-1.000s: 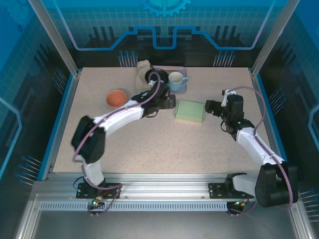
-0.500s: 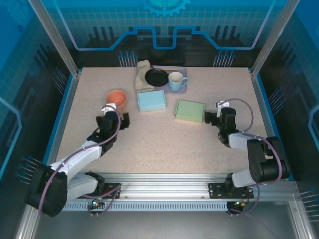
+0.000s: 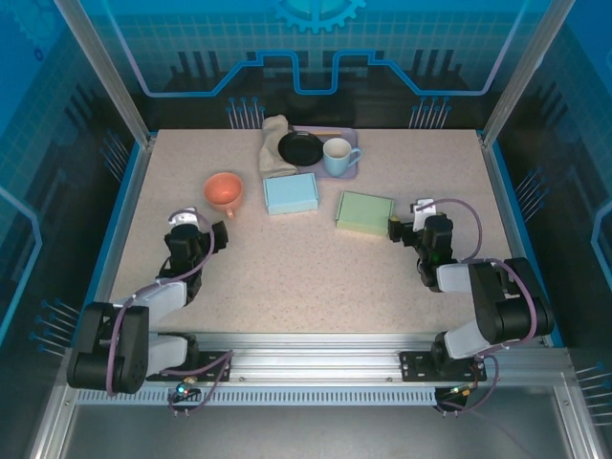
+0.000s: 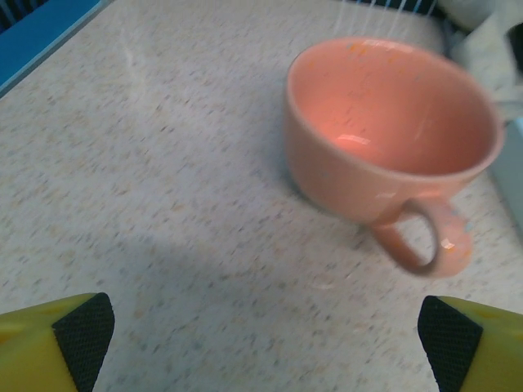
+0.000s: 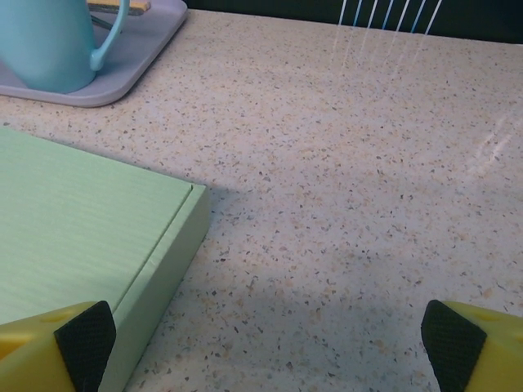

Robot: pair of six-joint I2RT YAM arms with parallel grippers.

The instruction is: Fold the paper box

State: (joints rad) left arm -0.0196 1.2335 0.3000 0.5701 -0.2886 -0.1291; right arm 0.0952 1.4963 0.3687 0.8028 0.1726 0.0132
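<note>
Just ahead of the left gripper, a salmon-orange cup. Beside the right gripper, a pale green box — faintly ribbed. Both grippers have yellow fingers and black pads. The table is beige, speckled. Beyond: light blue box, pale blue mug, lavender tray, black plate.

An orange cup stands apart from a cloth and a tray holding mug and dish.

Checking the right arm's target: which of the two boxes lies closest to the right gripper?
The green box, beside the open right gripper; the blue box lies farther left, next to the orange cup.
</note>
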